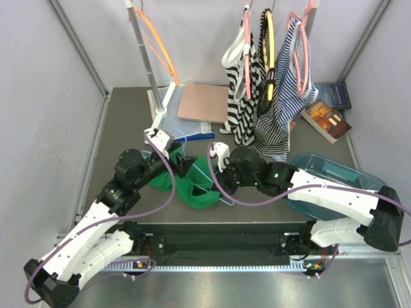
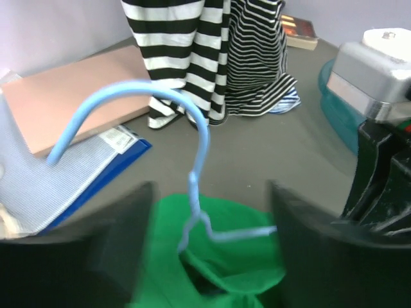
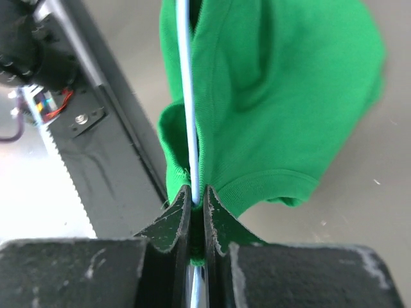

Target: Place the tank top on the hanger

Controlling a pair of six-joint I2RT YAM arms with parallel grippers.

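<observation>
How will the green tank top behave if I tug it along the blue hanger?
Probably floppy: the tank top drapes in loose folds around the hanger wire. Likely light for its size, being thin knit fabric. It may bunch or snag where the right gripper pinches the wire at the fabric's edge.

Striped tops (image 2: 186, 58) just behind hanger (image 2: 204, 144)

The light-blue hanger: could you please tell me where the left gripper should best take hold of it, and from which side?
Grip the hanger at its twisted neck, just below the hook, with the left gripper coming straight in. The neck stands bare above the tank top, centred between the open fingers; the right gripper pinches a straight wire section elsewhere.
</observation>
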